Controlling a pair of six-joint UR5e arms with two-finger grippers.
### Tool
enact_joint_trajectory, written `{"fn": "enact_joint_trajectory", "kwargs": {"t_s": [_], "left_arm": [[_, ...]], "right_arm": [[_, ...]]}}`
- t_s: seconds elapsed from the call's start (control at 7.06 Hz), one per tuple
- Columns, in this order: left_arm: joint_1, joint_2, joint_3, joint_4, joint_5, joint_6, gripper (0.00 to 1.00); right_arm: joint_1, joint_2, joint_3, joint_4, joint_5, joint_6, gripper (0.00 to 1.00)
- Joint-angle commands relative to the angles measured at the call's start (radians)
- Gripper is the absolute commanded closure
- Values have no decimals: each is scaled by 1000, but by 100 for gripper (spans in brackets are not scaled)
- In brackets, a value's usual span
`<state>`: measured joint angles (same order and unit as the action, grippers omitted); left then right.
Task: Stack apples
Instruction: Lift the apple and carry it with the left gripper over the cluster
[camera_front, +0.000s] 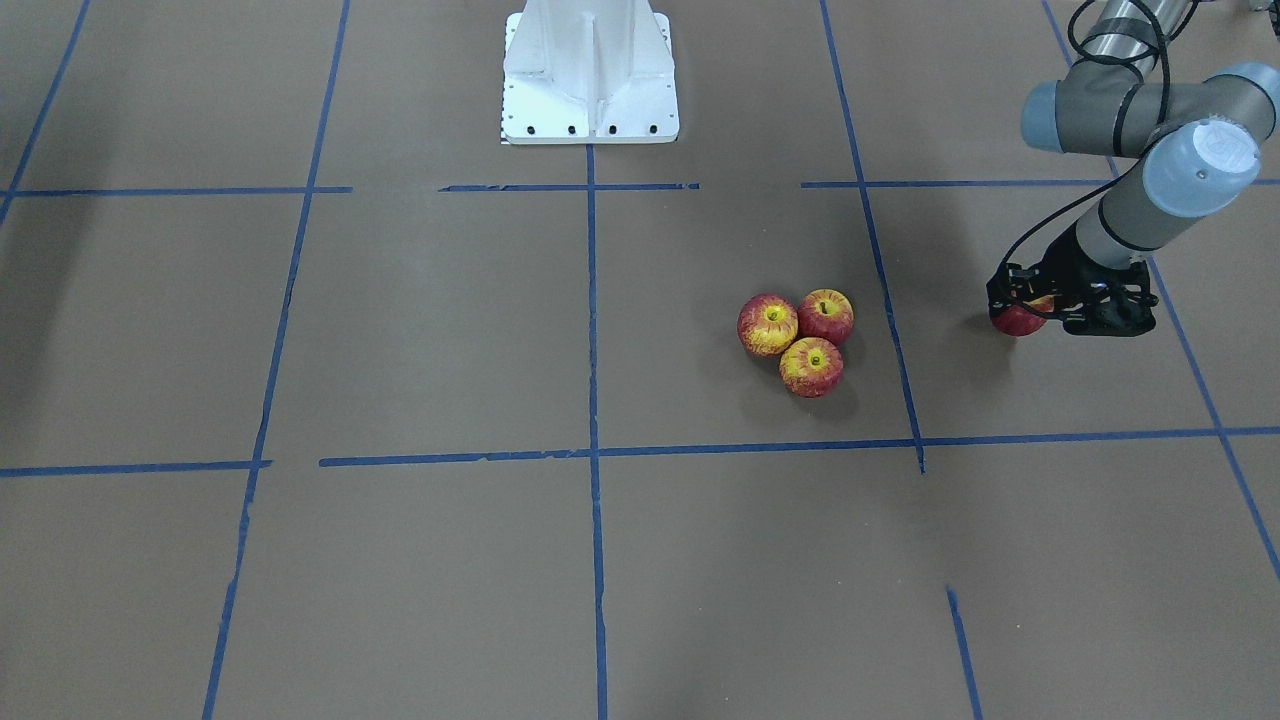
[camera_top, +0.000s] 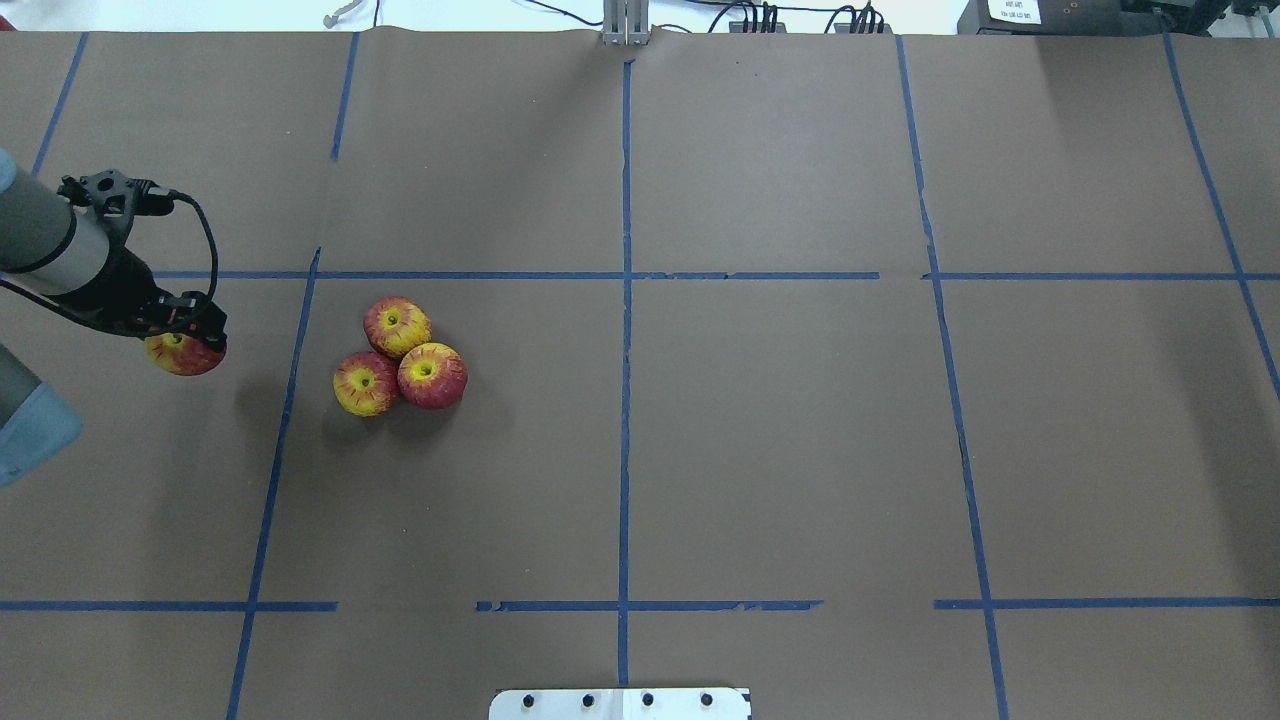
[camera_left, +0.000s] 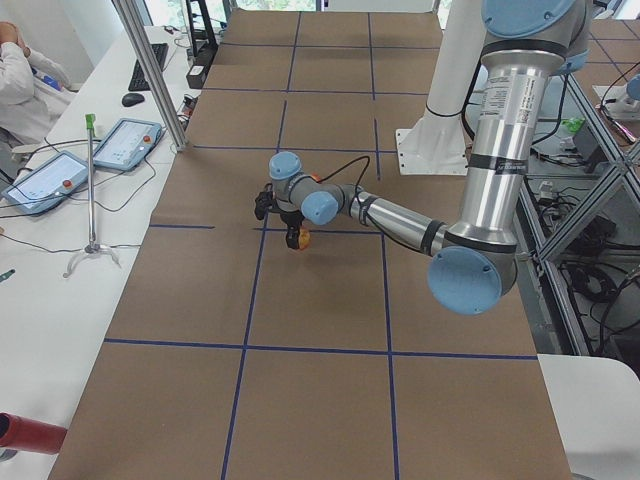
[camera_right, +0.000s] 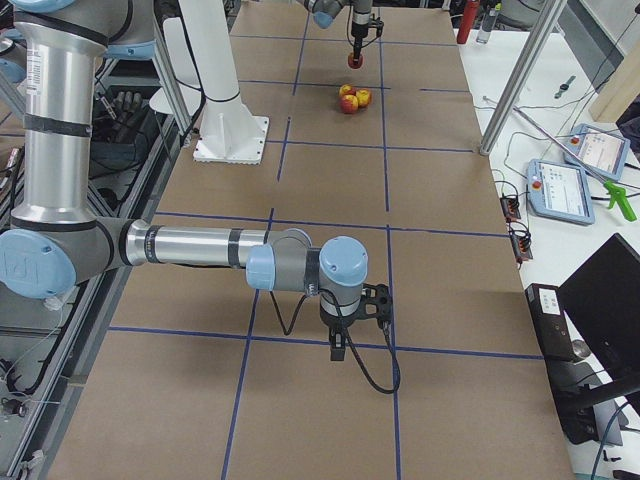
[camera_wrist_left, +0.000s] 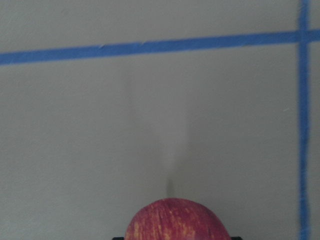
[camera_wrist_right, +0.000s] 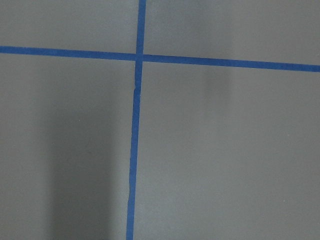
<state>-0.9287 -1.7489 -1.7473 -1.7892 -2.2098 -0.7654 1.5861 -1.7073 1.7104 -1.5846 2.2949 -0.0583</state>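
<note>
Three red-and-yellow apples sit touching in a cluster on the brown table: one (camera_front: 768, 324) (camera_top: 432, 375), one (camera_front: 826, 316) (camera_top: 366, 383) and one (camera_front: 811, 367) (camera_top: 397, 326). My left gripper (camera_front: 1022, 312) (camera_top: 186, 338) is shut on a fourth apple (camera_front: 1018, 322) (camera_top: 184, 355) and holds it above the table, off to the robot's left of the cluster. That apple fills the bottom edge of the left wrist view (camera_wrist_left: 177, 220). My right gripper (camera_right: 340, 345) shows only in the exterior right view, low over the table far from the apples; I cannot tell whether it is open or shut.
Blue tape lines (camera_top: 625, 300) divide the table into squares. The white robot base (camera_front: 590, 80) stands at the robot's edge. An operator (camera_left: 25, 70), tablets (camera_left: 128, 143) and a metal post (camera_left: 150, 75) are beside the table on the far side.
</note>
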Motion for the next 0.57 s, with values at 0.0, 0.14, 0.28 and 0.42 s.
{"fn": "enact_joint_trajectory", "kwargs": {"t_s": [0.0, 0.14, 0.28, 0.42], "left_arm": [[7, -131, -52, 109, -4, -114, 100], [11, -165, -48, 108, -5, -180, 100], [19, -193, -41, 106, -5, -224, 100], [90, -214, -35, 105, -2, -267, 100]], "right_arm": [[0, 0, 0, 0, 0, 0, 0], [0, 0, 0, 0, 0, 0, 0], [0, 0, 0, 0, 0, 0, 0], [0, 0, 0, 0, 0, 0, 0]]}}
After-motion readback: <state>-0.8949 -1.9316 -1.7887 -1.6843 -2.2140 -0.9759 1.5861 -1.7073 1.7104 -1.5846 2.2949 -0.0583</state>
